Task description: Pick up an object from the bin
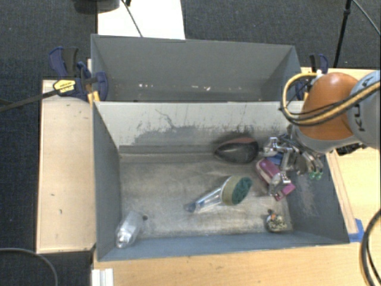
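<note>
My gripper (283, 161) hangs low at the right side of the bin, under the orange-covered wrist. Directly beneath it lies a purple and pink plastic thing (267, 169), partly hidden by the gripper's metal parts; whether it is gripped I cannot tell. A dark oval thing (237, 151) rests just left of the gripper by the back wall. A scrubber with a round green head and a clear bluish handle (225, 194) lies on the floor to the lower left.
A small mottled trinket (275, 222) sits near the front right corner. A clear plastic piece (128, 230) lies in the front left corner. The bin's right wall runs close beside the arm.
</note>
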`<action>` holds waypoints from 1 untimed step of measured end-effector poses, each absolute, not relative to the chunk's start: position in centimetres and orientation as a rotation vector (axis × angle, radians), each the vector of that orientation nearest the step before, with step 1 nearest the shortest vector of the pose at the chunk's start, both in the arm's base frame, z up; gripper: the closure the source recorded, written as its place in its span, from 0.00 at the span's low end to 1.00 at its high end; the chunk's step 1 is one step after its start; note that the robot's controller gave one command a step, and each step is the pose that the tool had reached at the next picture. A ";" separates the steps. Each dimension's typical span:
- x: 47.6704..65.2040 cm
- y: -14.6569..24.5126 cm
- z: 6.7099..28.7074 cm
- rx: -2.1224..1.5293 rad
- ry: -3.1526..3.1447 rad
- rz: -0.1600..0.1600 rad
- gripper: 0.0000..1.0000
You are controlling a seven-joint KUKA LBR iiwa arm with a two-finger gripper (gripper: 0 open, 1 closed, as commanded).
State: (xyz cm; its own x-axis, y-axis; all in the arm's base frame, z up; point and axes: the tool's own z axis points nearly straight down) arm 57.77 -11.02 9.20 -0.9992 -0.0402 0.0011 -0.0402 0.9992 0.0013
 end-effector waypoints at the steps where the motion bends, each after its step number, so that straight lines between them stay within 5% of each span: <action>1: 57.1 -10.9 8.7 0.024 -3.144 -0.001 0.00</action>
State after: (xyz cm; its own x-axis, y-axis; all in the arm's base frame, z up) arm 57.10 -10.90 8.70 -0.9999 -0.0156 -0.0024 -0.0156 0.9999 0.0004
